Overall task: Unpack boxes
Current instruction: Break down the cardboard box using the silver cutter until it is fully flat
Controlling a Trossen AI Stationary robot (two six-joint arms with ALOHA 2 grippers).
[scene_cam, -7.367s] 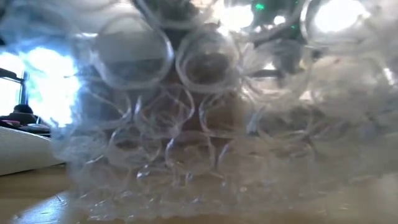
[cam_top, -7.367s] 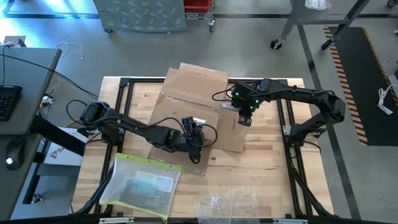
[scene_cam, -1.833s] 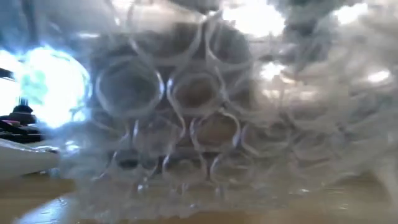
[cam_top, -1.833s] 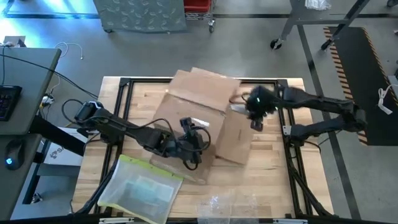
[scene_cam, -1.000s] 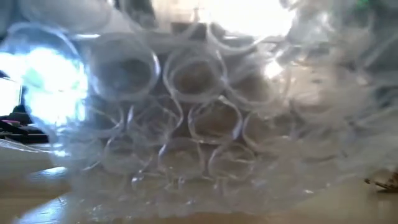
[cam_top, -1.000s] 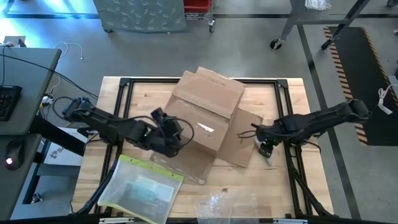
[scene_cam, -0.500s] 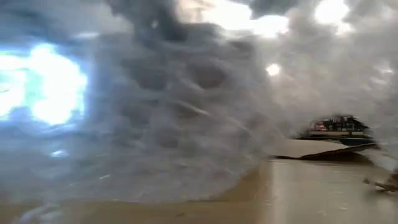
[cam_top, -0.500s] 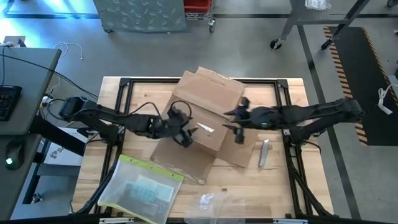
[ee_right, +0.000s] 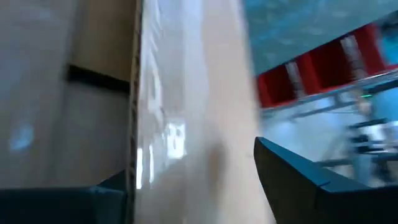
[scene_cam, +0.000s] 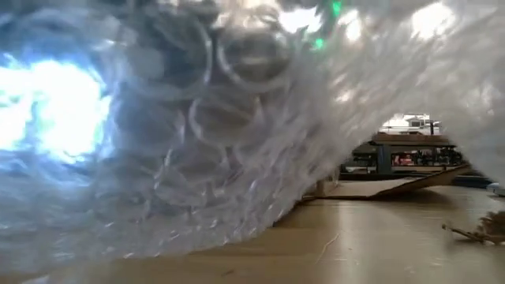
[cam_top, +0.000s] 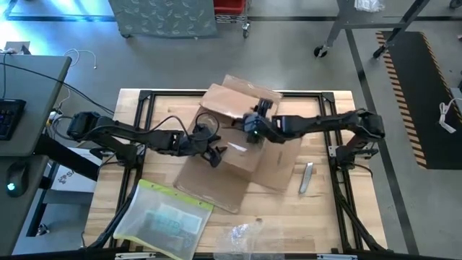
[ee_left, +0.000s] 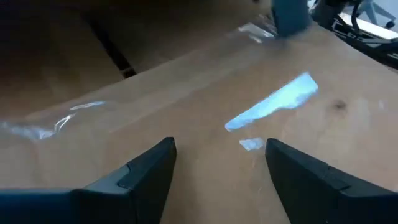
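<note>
Left gripper (cam_top: 214,154), jaws spread and empty, hovers over the taped panel of the cardboard carton (cam_top: 242,144) at mid-table. Right gripper (cam_top: 253,127) straddles a carton flap edge, jaws parted; whether it grips, cannot tell. Judged partway: clear sleeve (cam_top: 164,217), bubble wrap (cam_top: 245,232) and a slim grey item (cam_top: 306,178) lie out. No legible writing.

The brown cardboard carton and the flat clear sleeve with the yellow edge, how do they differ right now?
The brown cardboard carton is opaque and stands bulky mid-table; the flat clear sleeve with the yellow edge is see-through and lies flat near the front-left corner. Both grippers, left and right, are at the carton; none is near the sleeve. Both rest on the wooden table.
</note>
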